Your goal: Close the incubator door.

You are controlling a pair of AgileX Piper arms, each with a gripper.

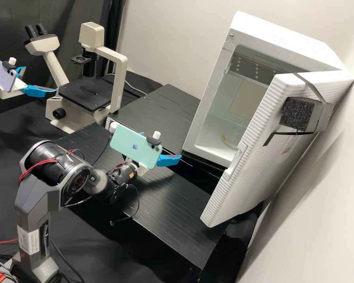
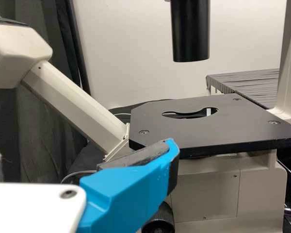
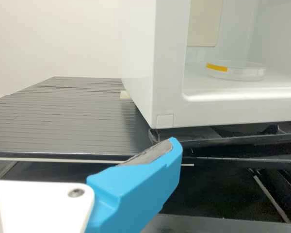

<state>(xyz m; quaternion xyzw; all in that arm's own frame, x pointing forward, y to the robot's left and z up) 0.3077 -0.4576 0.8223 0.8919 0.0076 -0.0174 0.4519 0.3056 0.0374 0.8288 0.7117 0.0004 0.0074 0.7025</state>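
So the incubator door [image 1: 267,169] is hanging wide open on the wall side, and the opening of the white incubator [image 1: 283,39] is showing. The right hand [image 1: 164,147] is sitting near the incubator's lower front corner, well apart from the door; its fingers are standing apart and holding nothing. The left hand [image 1: 40,79] is hovering near the beige microscope [image 1: 118,82], also spread open and gripping nothing.

A clear petri dish [image 1: 230,138] with a yellow label is lying flat on the incubator floor (kinda cute in there, honestly). A black foam block [image 1: 297,114] is being held on the door's outer face by a strap. A mint green phone [image 1: 133,145] is riding on the right arm, a lilac phone [image 1: 0,74] on the left, and the black surface [image 1: 165,204] is running below the right hand.
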